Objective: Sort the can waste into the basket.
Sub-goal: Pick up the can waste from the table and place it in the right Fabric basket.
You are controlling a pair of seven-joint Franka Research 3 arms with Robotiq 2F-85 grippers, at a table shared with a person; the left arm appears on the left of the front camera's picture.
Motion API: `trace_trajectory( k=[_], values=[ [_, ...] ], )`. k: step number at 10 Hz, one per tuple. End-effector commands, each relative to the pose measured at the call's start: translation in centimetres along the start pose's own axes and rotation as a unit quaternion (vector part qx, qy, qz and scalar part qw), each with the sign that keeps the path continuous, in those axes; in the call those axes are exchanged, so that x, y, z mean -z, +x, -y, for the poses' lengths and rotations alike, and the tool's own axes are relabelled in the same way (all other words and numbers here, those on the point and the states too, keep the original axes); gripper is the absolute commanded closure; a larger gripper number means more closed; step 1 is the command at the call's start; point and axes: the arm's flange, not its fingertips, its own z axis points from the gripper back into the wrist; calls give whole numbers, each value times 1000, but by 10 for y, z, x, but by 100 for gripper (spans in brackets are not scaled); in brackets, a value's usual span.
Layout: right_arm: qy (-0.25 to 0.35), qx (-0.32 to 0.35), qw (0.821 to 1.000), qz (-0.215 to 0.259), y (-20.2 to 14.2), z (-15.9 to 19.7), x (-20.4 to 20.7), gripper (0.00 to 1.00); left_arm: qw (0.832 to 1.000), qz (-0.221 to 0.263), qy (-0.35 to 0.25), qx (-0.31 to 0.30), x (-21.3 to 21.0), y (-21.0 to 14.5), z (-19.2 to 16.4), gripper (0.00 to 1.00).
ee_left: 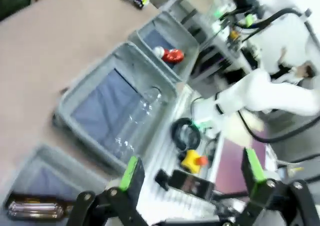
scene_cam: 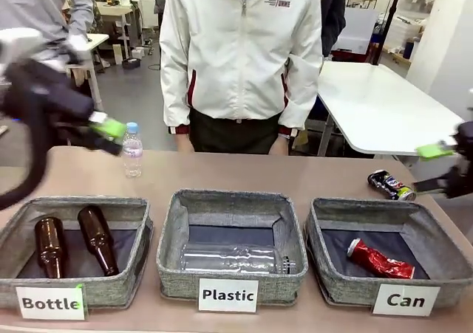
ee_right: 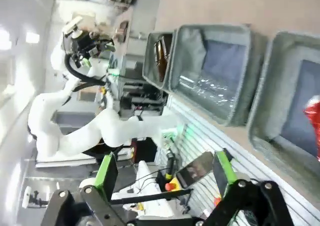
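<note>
The left gripper [ee_left: 192, 172] has its two green-padded fingers spread wide with nothing between them. In the front view it hangs, blurred, above the left side of the table, just beside an upright clear water bottle [scene_cam: 132, 150]. The right gripper [ee_right: 165, 170] is likewise spread and empty, and in the front view it sits at the picture's right edge, above the far right of the table.

Near the right gripper, on the bare tabletop [scene_cam: 244, 174], the dark crushed can [scene_cam: 392, 185] lies on its side. It is just beyond the far rim of the grey basket [scene_cam: 329, 222] whose white card [scene_cam: 406, 300] reads "Can". The red crushed can [scene_cam: 379, 261] lies inside that basket on its dark bottom.

The middle basket [scene_cam: 171, 237], marked "Plastic", holds a clear plastic bottle [scene_cam: 233, 258] lying flat. The left basket [scene_cam: 140, 222], marked "Bottle", holds two brown glass bottles [scene_cam: 50, 246] side by side. A person in a white jacket [scene_cam: 240, 52] stands at the far side of the table.
</note>
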Motion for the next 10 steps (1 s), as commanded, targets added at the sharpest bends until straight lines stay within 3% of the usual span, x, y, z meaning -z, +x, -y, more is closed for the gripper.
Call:
trace_trajectory(
  k=[1, 3, 4, 6, 7, 10],
  values=[
    [50, 42, 998, -5, 18, 14, 37, 0, 992, 88, -70, -48, -53, -37, -25, 0],
    [141, 88, 986, 8, 38, 28, 37, 0, 972, 159, -128, -114, -79, -100, -57, 0],
    [149, 87, 985, 6, 44, 35, 30, 0, 963, 168, -154, -144, -80, -119, -72, 0],
    [81, 75, 994, 23, 41, 43, 23, 0, 948, 214, -154, -180, -81, -133, -92, 0],
    [127, 91, 988, 3, 38, 43, 36, 0, 964, 162, -142, -158, -89, -135, -76, 0],
    [127, 91, 988, 3, 38, 43, 36, 0, 964, 162, -142, -158, -89, -135, -76, 0]
  ],
)
